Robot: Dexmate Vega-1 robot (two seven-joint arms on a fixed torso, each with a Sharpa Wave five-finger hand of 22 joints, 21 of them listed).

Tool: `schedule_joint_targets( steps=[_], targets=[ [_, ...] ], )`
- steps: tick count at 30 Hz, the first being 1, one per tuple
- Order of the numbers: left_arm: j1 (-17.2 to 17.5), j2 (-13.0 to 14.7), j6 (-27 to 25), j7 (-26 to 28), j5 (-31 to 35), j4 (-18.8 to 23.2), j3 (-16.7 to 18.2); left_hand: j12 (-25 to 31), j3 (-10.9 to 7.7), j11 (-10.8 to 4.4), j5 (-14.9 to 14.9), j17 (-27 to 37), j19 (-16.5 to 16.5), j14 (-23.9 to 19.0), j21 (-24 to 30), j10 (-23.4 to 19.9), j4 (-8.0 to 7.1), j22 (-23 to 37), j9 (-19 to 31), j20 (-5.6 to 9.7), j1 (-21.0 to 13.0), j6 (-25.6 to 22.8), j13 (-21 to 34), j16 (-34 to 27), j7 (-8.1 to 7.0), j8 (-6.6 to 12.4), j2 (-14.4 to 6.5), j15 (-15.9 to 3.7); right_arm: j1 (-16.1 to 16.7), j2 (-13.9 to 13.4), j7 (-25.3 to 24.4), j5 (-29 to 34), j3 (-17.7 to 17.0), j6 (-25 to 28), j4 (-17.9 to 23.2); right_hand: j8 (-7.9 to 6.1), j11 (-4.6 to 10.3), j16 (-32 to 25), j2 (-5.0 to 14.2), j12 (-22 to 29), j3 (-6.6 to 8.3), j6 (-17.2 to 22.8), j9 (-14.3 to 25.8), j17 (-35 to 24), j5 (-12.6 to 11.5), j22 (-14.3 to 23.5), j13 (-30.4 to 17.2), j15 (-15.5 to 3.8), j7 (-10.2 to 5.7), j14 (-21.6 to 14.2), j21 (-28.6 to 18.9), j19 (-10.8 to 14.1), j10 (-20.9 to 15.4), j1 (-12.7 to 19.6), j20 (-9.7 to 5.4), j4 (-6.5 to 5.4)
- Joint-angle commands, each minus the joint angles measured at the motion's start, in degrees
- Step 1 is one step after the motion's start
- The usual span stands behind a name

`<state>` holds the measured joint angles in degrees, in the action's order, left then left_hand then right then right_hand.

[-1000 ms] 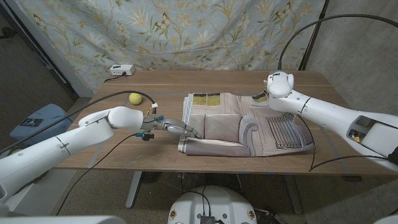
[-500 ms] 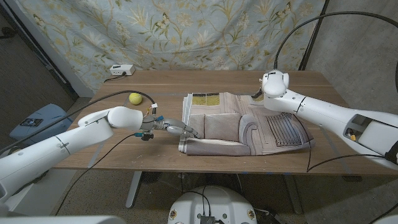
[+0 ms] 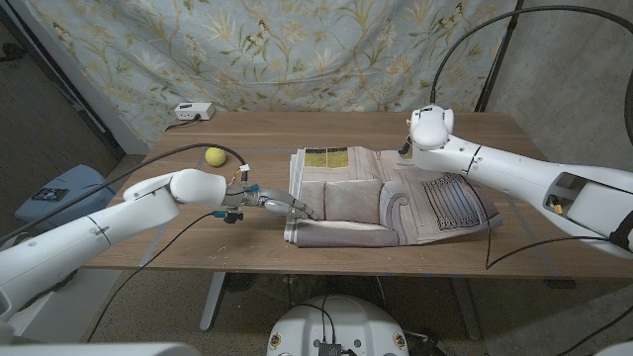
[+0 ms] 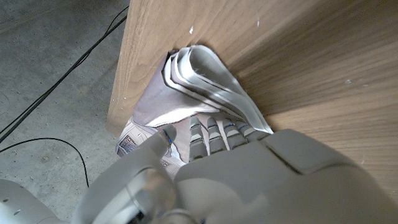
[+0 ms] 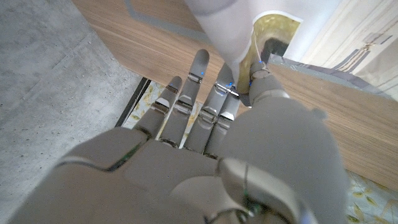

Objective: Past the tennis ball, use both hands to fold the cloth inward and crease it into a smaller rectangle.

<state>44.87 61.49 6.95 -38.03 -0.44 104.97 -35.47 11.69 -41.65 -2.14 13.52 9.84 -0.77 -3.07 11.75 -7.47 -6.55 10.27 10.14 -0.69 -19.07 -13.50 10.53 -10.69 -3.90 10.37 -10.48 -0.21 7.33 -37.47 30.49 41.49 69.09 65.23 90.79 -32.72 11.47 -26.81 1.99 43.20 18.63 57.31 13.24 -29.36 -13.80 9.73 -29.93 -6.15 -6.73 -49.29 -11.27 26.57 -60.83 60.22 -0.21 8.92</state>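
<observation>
On the table (image 3: 198,133), the cloth (image 3: 396,203) is held at both ends
Left hand (image 3: 282,205) pins the folded edge; right hand (image 5: 205,124) pinches fabric at the far edge

Cloth (image 3: 396,203): grey-mauve with pale bands, yellow-printed patch at far edge; lies partly folded at mid desk (image 3: 247,247), rolled folds along near-left edge. Tennis ball (image 3: 214,155): yellow-green, on desk left of cloth, apart from it.
</observation>
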Motion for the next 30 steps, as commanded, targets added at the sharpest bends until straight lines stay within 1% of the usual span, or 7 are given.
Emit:
schedule_joint_targets(
  steps=[1,8,10,16,21,30],
  targets=[
    [0.0,0.0,0.2,-0.2,0.0,-0.2,-0.1,-0.1,-0.03,0.03,-0.2,0.1,-0.1,0.1,0.1,0.2,0.46,0.2,0.2,-0.38,0.4,0.2,0.2,0.3,0.13,-0.08,0.0,-0.18,-4.3,2.4,1.1,-1.9,2.8,1.2,-1.2,-0.3,0.18,0.1,0.55,0.5,-0.15,0.0,0.2,-0.4,-0.5,0.1,-0.4,-7.42,0.08,-0.8,0.1,0.0,-0.2,1.3,0.25,0.04],
    [0.0,0.0,0.0,-0.3,0.0,-0.2,-0.1,-0.1,0.0,-0.01,-0.3,0.1,-0.1,0.2,0.1,0.1,0.81,0.2,0.2,-0.33,0.3,0.3,0.2,0.3,0.08,-0.08,-0.1,-0.12,-6.6,3.7,2.0,-3.8,4.6,1.5,-2.5,-0.35,0.12,0.2,0.69,0.5,-0.35,-0.1,0.1,-0.7,-0.6,0.1,-0.6,-7.41,0.61,-1.1,0.0,0.3,-0.1,1.9,0.48,0.1],
    [0.0,0.0,0.0,-0.4,0.0,-0.2,-0.1,-0.1,0.01,-0.07,-0.3,0.0,-0.1,0.2,0.2,0.1,0.94,0.2,0.2,-0.3,0.2,0.4,0.2,0.3,-0.03,-0.09,-0.1,-0.15,-6.9,3.9,1.7,-4.5,4.6,1.6,-2.5,-0.35,0.1,0.3,0.72,0.6,-0.46,-0.2,0.1,-0.8,-0.5,0.1,-0.7,-7.36,0.63,-1.1,0.0,0.3,-0.1,1.9,0.48,0.03],
    [-0.1,-0.1,0.1,-0.4,-0.1,-0.4,-0.1,-0.1,0.07,-0.08,-0.3,0.0,-0.1,0.1,0.2,0.2,1.2,0.2,0.2,-0.33,0.2,0.4,0.2,0.3,-0.04,-0.08,-0.1,-0.18,-9.6,4.7,3.1,-5.7,7.1,2.6,-3.1,-0.38,0.05,0.5,0.85,0.6,-0.65,-0.2,0.1,-0.9,-0.6,0.1,-0.9,-7.32,0.81,-1.3,-0.1,0.6,0.0,2.1,0.67,-0.06],
    [0.0,-0.1,0.0,-0.3,-0.2,-0.4,-0.1,-0.1,0.13,-0.12,-0.4,0.0,-0.1,0.1,0.2,0.2,1.38,0.2,0.2,-0.3,0.1,0.4,0.2,0.2,0.01,-0.06,-0.1,-0.24,-11.1,4.4,3.2,-6.9,8.3,2.9,-2.4,-0.39,0.02,0.8,0.9,0.6,-0.84,-0.3,0.1,-1.0,-0.5,0.1,-1.1,-7.29,0.9,-1.4,0.0,0.6,0.2,2.2,0.71,-0.12],
    [0.0,0.1,-0.1,-0.6,-0.4,-0.4,-0.1,-0.1,0.18,-0.24,-0.4,0.0,-0.1,0.1,0.2,0.2,1.69,0.2,0.2,-0.3,0.0,0.4,0.2,0.2,-0.05,-0.02,-0.2,-0.26,-14.0,5.1,4.0,-9.2,11.1,4.7,-1.7,-0.44,-0.09,1.0,1.14,0.5,-1.13,-0.3,0.1,-1.3,-0.5,0.1,-1.1,-7.26,1.29,-1.8,-0.1,0.8,0.2,2.4,0.98,-0.23]
  ],
)
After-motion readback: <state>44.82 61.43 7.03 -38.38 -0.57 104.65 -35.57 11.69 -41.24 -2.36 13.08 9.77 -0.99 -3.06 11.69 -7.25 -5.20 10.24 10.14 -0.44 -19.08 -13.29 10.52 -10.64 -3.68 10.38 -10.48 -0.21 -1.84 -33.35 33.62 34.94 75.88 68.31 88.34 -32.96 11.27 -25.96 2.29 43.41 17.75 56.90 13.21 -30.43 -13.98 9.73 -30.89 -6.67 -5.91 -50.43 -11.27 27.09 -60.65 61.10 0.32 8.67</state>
